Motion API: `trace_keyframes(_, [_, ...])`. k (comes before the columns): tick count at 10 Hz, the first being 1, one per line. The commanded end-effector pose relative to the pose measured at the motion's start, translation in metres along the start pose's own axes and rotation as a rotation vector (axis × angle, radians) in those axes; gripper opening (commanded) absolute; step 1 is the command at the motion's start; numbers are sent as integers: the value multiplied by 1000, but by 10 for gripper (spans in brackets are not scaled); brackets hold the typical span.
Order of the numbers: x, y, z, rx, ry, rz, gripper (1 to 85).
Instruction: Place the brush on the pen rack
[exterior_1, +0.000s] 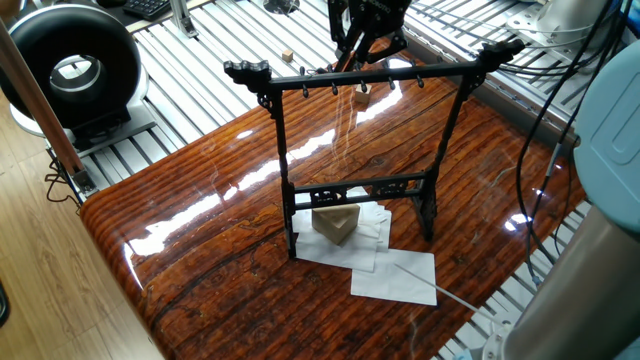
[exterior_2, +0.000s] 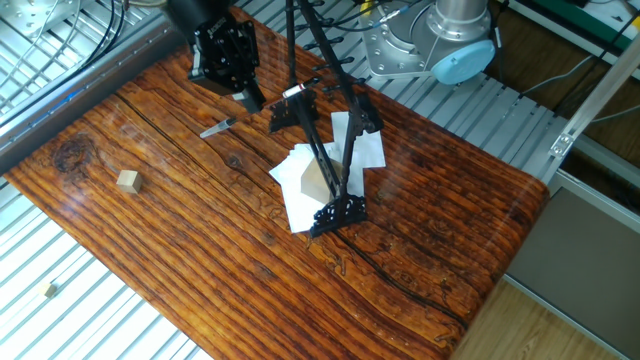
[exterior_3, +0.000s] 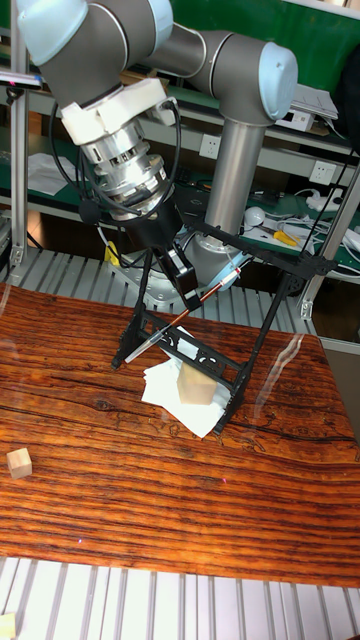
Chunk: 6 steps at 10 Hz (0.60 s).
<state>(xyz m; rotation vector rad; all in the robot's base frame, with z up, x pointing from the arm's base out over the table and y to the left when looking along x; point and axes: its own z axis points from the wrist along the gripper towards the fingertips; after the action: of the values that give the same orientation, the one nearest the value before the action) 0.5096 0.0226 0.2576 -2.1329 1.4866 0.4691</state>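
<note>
The brush (exterior_3: 150, 342) is a thin dark shaft held slanted, its pale tip low at the left and its other end rising to the right. My gripper (exterior_3: 188, 297) is shut on it near the middle. In the other fixed view the gripper (exterior_2: 243, 97) hangs over the table's far left part, with the brush (exterior_2: 218, 126) sticking out below it. The pen rack (exterior_1: 370, 77) is a tall black frame with a pegged crossbar, standing mid-table just right of the gripper. In one fixed view the gripper (exterior_1: 365, 40) shows behind the rack's crossbar.
A tan wooden block (exterior_1: 336, 222) sits on white papers (exterior_1: 395, 275) at the rack's foot. In one fixed view a thin pale line passes in front of the papers. A small wooden cube (exterior_2: 127, 180) rests on the table's left part. The arm's base (exterior_2: 440, 40) stands beyond the far edge.
</note>
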Motion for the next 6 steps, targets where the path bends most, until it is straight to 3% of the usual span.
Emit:
trace_keyframes(1, [-1,-3,-2,11,-2,0,10])
trace_keyframes(6, [-5,-7,-2,25,-19,28,10])
